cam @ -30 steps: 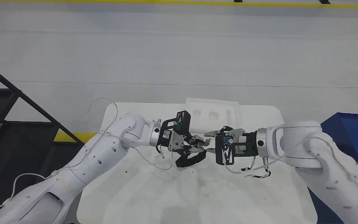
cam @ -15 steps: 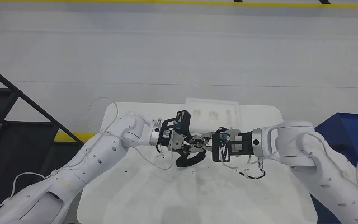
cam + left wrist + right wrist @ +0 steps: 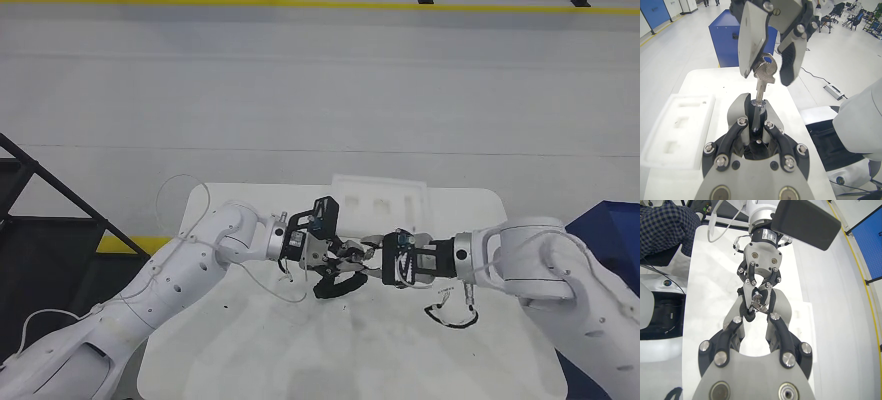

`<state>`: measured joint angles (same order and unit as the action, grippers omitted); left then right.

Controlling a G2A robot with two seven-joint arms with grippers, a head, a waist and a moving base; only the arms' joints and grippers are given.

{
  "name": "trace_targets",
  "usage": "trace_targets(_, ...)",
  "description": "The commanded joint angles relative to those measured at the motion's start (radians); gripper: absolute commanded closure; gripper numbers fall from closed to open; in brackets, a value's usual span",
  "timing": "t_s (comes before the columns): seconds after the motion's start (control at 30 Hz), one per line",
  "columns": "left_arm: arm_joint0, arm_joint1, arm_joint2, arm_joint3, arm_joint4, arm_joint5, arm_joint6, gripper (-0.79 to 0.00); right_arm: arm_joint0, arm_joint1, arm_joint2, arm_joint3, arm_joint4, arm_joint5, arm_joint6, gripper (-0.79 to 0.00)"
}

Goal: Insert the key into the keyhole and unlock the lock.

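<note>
Had the lock (image 3: 757, 115) pinched tight in the left gripper (image 3: 756, 103), held above the table (image 3: 250, 340), chrome keyhole (image 3: 758, 103) end poking out toward the other arm. Found the key (image 3: 766, 71) with its blade only partway into the keyhole, head sticking out, a bit tilted. Caught the right gripper (image 3: 766, 78) straddling the key head, jaws parted: touched one side with the metal finger (image 3: 751, 37), left the padded finger (image 3: 790, 64) just off the other, so gripped nothing for real. Judged the step as re-grip, seat, then turn. Needed to close squarely on the head's flat faces, not an edge; looked off-centre toward the metal finger, so worth recentring first. Needed to push straight along the cylinder axis until seated before any twist, else likely to bind or bend the blade. Needed to rotate about the key's own axis, wrist lined up with the lock. Needed to keep the left clamp hard against that twist, to stop the lock spinning.
</note>
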<state>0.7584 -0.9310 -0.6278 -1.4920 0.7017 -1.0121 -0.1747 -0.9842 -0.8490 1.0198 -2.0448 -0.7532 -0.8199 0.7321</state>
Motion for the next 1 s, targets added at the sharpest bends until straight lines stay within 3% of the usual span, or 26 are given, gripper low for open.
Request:
trace_targets(0.0,0.002,0.000,-0.002,0.001,0.001,0.000,0.001,0.000,-0.017,0.002,0.013,-0.023,-0.057,0.008,-0.028,-0.785)
trace_targets(0.2,0.008,-0.001,-0.009,0.007,0.000,0.000,0.007,0.000,-0.099,0.009,0.052,-0.071,-0.188,0.017,-0.130,-0.785)
trace_targets(0.47,0.021,-0.004,-0.028,0.027,-0.006,0.000,0.008,0.000,-0.137,0.010,0.042,-0.090,-0.252,-0.014,-0.173,-0.785)
trace_targets(0.73,0.035,-0.010,-0.046,0.036,-0.023,0.003,-0.008,0.000,-0.110,0.001,-0.015,-0.085,-0.270,-0.051,-0.143,-0.785)
trace_targets(0.97,0.042,-0.015,-0.059,0.034,-0.027,0.000,-0.029,0.000,-0.040,-0.015,-0.092,-0.053,-0.234,-0.070,-0.047,-0.785)
